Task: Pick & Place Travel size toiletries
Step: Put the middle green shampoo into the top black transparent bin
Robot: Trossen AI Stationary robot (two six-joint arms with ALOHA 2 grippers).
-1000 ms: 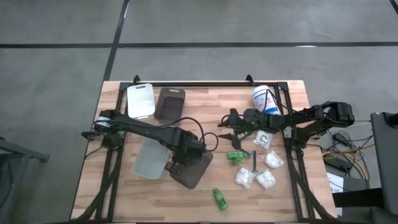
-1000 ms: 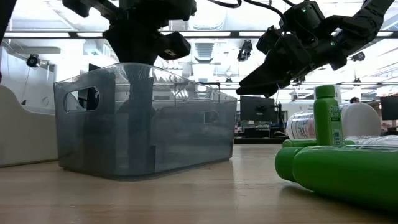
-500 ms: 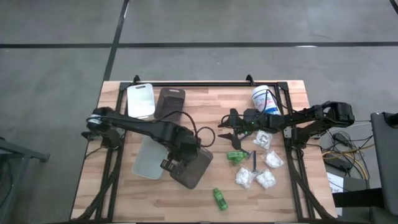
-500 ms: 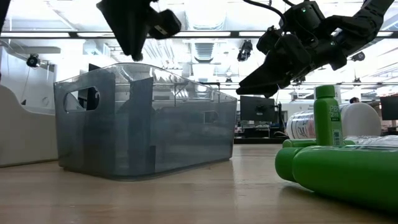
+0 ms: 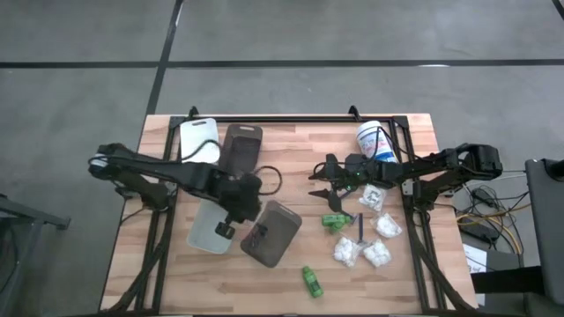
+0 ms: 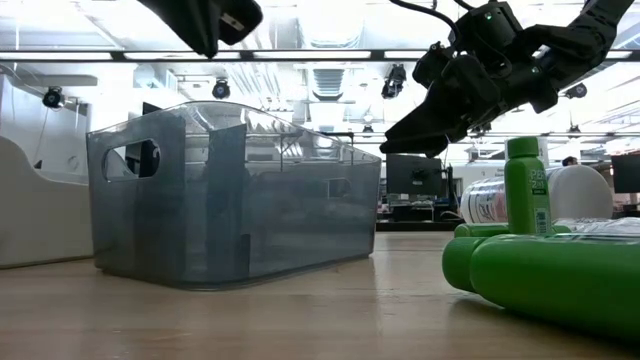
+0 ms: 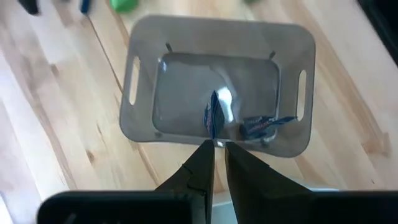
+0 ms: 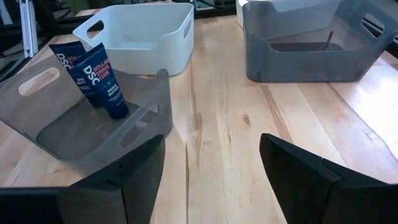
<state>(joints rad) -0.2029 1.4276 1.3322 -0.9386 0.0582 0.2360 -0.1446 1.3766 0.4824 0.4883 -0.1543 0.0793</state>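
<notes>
Wooden tabletop [image 5: 291,145] carries our work. Our left gripper [image 5: 231,220] hangs nearly closed and empty beside the grey tray [image 5: 270,232], where two dark blue tubes [image 7: 214,118] lean against its wall. Our right gripper [image 5: 322,182] hovers open near the green bottles [image 5: 334,221], white packets [image 5: 361,252] and white tub [image 5: 373,140]. One green bottle [image 5: 312,281] lies apart.

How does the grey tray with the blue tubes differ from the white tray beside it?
The grey tray is see-through, so the wood shows through its walls; the white tray is opaque. The grey tray holds two dark blue tubes, which lean on its wall; in the white tray no contents show. Both are rectangular, with rounded corners and slot handles, and both stand on the wooden table.
</notes>
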